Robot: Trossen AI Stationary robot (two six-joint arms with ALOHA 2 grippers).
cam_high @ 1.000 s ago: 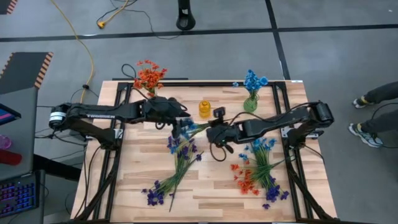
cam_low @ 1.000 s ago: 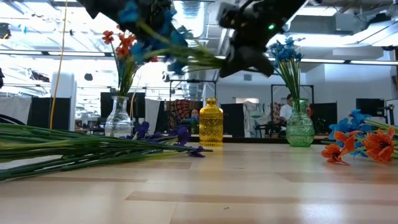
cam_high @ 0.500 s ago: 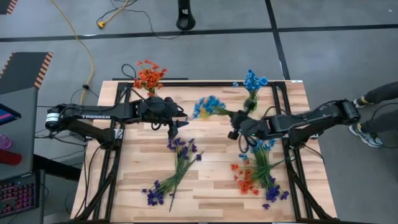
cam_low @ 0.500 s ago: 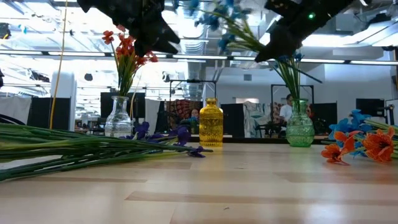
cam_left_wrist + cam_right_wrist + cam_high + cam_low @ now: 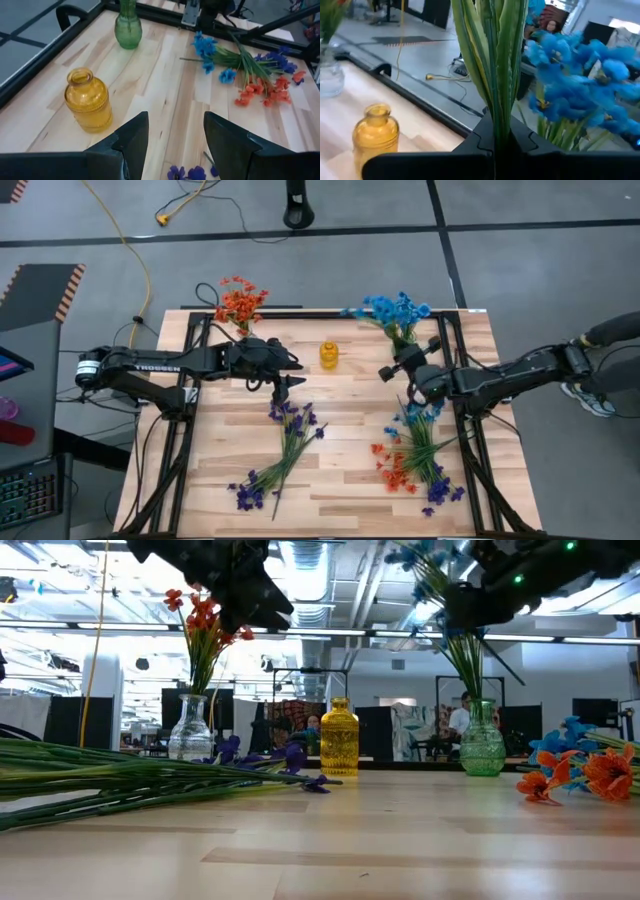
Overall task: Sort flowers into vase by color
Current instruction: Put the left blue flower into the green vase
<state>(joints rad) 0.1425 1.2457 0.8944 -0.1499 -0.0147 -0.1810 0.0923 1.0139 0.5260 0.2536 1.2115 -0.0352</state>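
The left arm reached in from the table's left edge, stretched almost straight toward the middle, its wrist raised above the tabletop. The left gripper [image 5: 283, 383] pointed toward the table's centre, fingers [image 5: 131, 138] spread with a clear gap between them — nothing held. The right arm came in from the right side, bent at the elbow, forearm running toward the far right part of the table. The right gripper [image 5: 408, 360] hung high over the surface, its fingers [image 5: 485, 136] pinched tight on a bundle of green stems — a firm clamp, wrist turned so the stems rose upward.
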